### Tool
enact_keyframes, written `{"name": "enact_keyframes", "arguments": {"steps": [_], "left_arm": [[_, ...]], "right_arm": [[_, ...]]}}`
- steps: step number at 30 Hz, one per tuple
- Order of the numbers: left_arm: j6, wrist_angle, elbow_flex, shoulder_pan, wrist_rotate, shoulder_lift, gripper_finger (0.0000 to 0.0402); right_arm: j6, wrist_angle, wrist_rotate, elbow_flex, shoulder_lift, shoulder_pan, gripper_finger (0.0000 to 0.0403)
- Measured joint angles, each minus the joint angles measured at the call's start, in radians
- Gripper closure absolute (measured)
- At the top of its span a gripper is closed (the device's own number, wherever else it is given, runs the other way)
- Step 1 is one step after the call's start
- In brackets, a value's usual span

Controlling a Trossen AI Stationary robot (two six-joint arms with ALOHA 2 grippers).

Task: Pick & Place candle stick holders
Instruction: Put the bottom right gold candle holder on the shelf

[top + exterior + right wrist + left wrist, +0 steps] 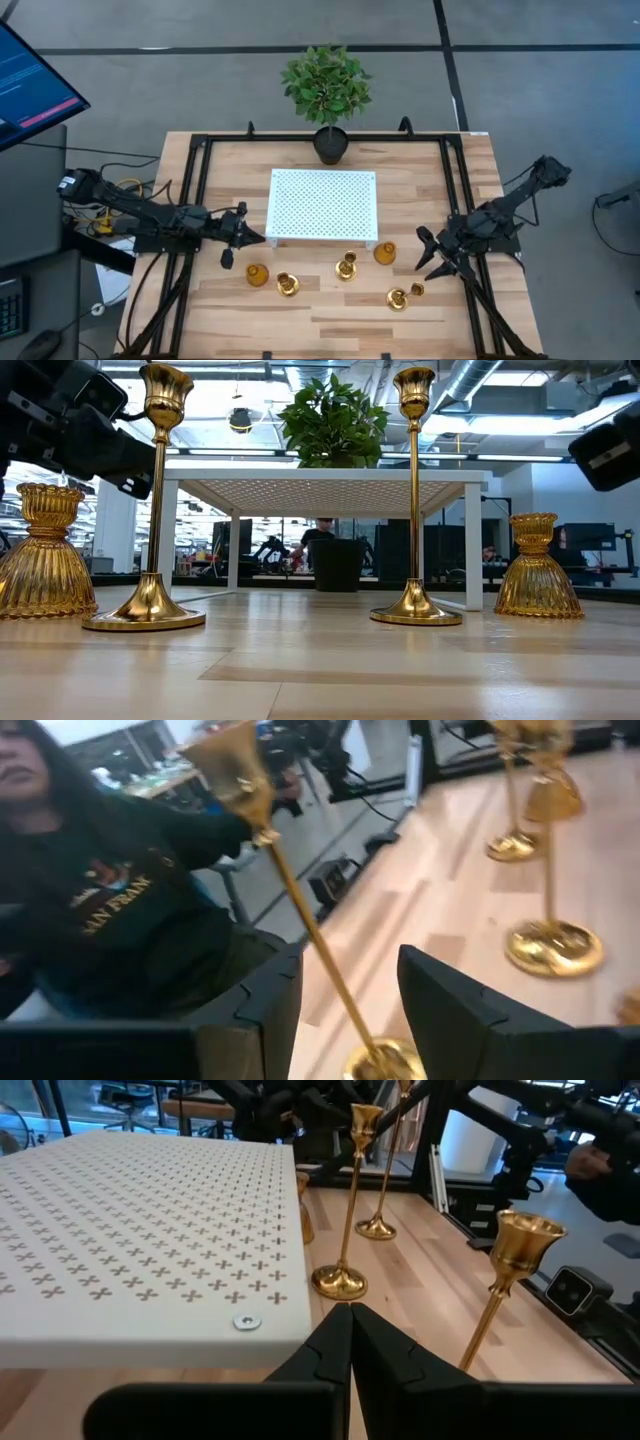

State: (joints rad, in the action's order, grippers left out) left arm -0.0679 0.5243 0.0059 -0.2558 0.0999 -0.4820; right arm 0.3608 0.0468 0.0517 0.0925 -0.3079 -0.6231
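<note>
Five gold candle stick holders stand on the wooden table in front of the white perforated tray (322,205). In the high view they are a short one (258,275), a tall one (288,285), a tall one (346,266), a short one (385,253) and a tall one (398,298). My left gripper (262,238) is shut and empty at the tray's near left corner (250,1320). My right gripper (424,255) is open and empty to the right of the holders. In the right wrist view the stem (310,940) of a tall holder shows through the gap between the fingers, untouched.
A black-potted green plant (327,95) stands behind the tray at the far edge. A black frame (200,180) runs along the table's sides. A person in a dark shirt (120,920) shows beyond the table in the right wrist view. There is bare wood at the near edge (330,335).
</note>
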Motion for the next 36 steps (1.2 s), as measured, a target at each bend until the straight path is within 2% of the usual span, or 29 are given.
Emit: {"name": "enact_keyframes", "arguments": {"steps": [3, 9, 14, 23, 36], "left_arm": [[0.001, 0.0, 0.0, 0.0, 0.0, 0.0, 0.0394], [0.002, 0.0, 0.0, 0.0, 0.0, 0.0, 0.0394], [0.002, 0.0, 0.0, 0.0, 0.0, 0.0, 0.0394], [0.003, 0.0, 0.0, 0.0, 0.0, 0.0, 0.0394], [0.003, 0.0, 0.0, 0.0, 0.0, 0.0, 0.0394]], "right_arm": [[-0.008, 0.078, -0.017, 0.0, -0.08, -0.032, 0.0258], [-0.009, 0.2, -0.138, 0.0, -0.218, -0.079, 0.0278], [-0.012, 0.311, -0.146, 0.0, -0.318, -0.105, 0.0281], [-0.012, 0.458, -0.185, 0.0, -0.459, -0.135, 0.0261], [-0.01, 0.651, -0.184, 0.0, -0.647, -0.136, 0.0239]]}}
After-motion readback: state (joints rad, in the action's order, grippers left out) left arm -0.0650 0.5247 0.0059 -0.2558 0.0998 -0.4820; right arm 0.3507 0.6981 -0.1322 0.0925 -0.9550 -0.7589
